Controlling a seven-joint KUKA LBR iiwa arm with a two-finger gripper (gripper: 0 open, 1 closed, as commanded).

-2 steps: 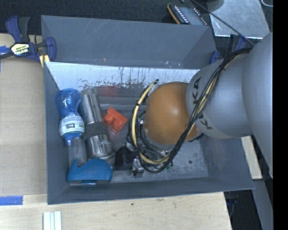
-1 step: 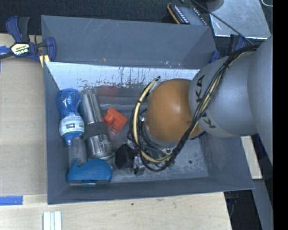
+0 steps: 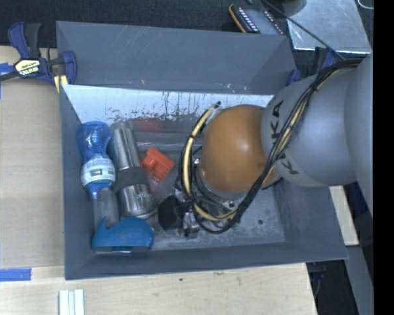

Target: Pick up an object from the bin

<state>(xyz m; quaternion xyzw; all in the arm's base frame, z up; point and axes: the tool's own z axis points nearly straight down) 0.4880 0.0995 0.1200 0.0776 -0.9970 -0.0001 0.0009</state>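
My gripper (image 3: 188, 223) is low in the bin near its front wall, mostly hidden under the arm's orange cover. A small black rounded thing (image 3: 167, 212) sits right against its left side; whether it is gripped I cannot tell. An orange plastic block (image 3: 157, 163) lies just up and left of the gripper. A silver metal cylinder with a dark band (image 3: 131, 179) lies lengthwise to the left of that. A blue tape-dispenser-like thing (image 3: 121, 235) rests in the front left corner.
A clear blue-capped bottle with a white label (image 3: 96, 163) lies along the left wall, beside the cylinder. A flat clear packet with a red part (image 3: 151, 128) lies at the back wall. The arm and its cables cover the bin's right half.
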